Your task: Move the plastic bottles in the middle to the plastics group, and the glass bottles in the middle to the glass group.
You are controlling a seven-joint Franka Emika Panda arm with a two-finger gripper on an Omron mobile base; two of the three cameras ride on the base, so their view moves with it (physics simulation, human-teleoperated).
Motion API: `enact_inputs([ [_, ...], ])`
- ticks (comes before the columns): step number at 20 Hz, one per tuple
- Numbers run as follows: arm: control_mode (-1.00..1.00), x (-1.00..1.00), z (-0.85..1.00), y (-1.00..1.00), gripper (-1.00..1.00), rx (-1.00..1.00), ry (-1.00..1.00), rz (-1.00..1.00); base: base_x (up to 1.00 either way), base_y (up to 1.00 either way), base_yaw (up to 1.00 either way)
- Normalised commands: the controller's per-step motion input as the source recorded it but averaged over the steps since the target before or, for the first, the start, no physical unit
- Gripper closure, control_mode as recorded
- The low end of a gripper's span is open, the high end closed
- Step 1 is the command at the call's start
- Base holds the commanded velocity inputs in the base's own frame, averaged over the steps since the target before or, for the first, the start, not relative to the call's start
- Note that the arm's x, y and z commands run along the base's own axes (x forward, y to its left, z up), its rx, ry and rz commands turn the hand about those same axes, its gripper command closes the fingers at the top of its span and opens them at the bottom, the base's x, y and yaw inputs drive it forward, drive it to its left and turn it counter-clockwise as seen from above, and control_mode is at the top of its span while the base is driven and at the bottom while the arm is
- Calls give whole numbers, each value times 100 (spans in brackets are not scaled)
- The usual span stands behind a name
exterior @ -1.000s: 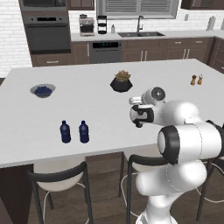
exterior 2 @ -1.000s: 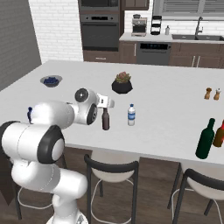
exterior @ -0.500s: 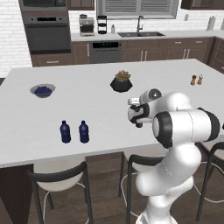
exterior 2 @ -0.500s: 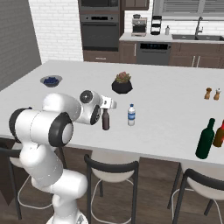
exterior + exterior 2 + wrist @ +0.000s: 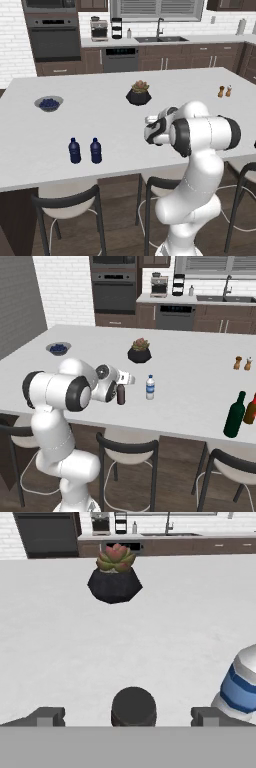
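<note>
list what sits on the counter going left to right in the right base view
small bowl of blue berries → dark brown long-necked bottle → black pot with a succulent → clear water bottle with a blue cap and blue label → tall dark green bottle

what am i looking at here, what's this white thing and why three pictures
It is a white robot arm on a driving base, in a simulated kitchen. Two pictures come from cameras on the base, behind the arm to its left and right; the third looks along the gripper. On the counter stand a potted plant, a bowl, two blue bottles, a water bottle and a brown bottle. The open gripper holds nothing; the brown bottle's top sits between its fingers.
</note>
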Motion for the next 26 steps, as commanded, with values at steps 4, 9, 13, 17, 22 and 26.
enact_inputs([
  [4, -100, 5, -2, -1, -100, 0, 0, 0, 0, 0, 0],
  [9, -100, 0, 0, 0, -100, 0, 0, 0, 0, 0, 0],
  [13, -100, 0, 0, 0, -100, 0, 0, 0, 0, 0, 0],
  [17, -100, 0, 0, 0, -100, 0, 0, 0, 0, 0, 0],
  [22, -100, 0, 0, 0, 100, 0, 0, 0, 0, 0, 0],
  [26, -100, 0, 0, 0, 100, 0, 0, 0, 0, 0, 0],
])
